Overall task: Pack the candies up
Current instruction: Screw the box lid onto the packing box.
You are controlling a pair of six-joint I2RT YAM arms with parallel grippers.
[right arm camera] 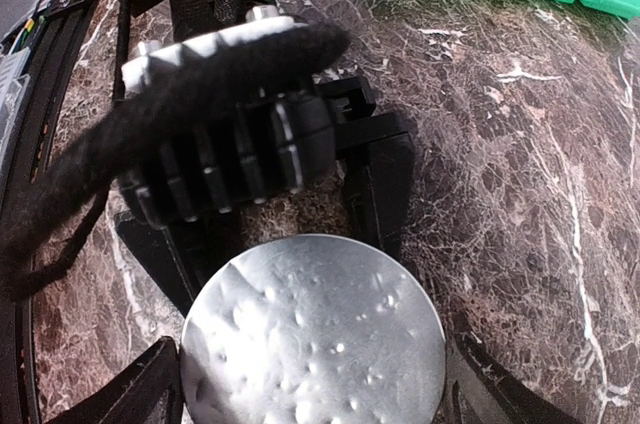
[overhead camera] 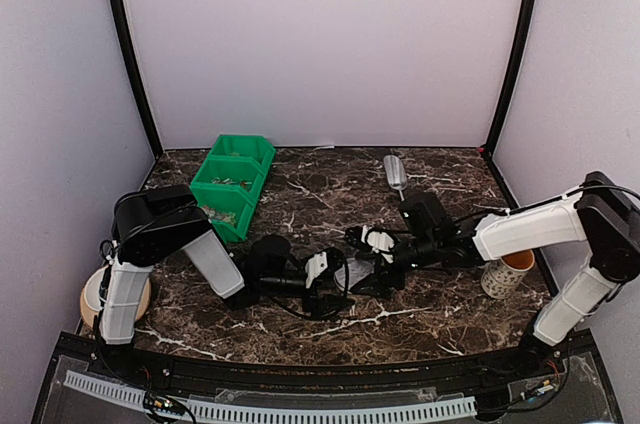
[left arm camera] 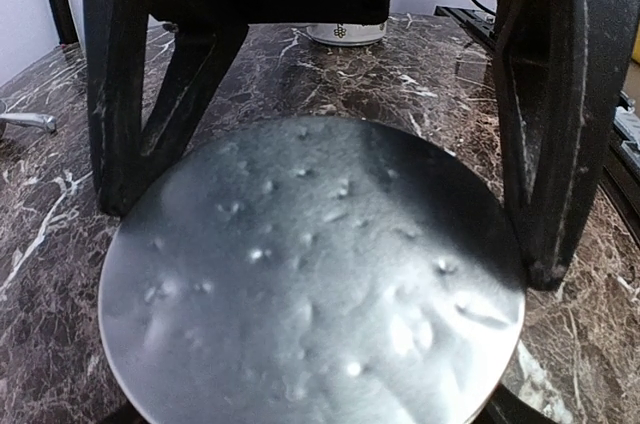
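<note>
Closest in, the lidded tub (left arm camera: 310, 324) sits clamped, I think, in my left gripper (left arm camera: 330, 239) while the right gripper (right arm camera: 318, 389) straddles it with jaws spread, so I'd centre before twisting, candies (overhead camera: 224, 182) lying in the green bin (overhead camera: 258, 166) well apart.

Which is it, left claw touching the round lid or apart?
Touching. The left wrist view shows the round lid filling the left claw, its rim against both fingers.

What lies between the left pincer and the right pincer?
A round, dimpled silvery disc lies between the left pincer and the right pincer; both wrist views show it.
</note>
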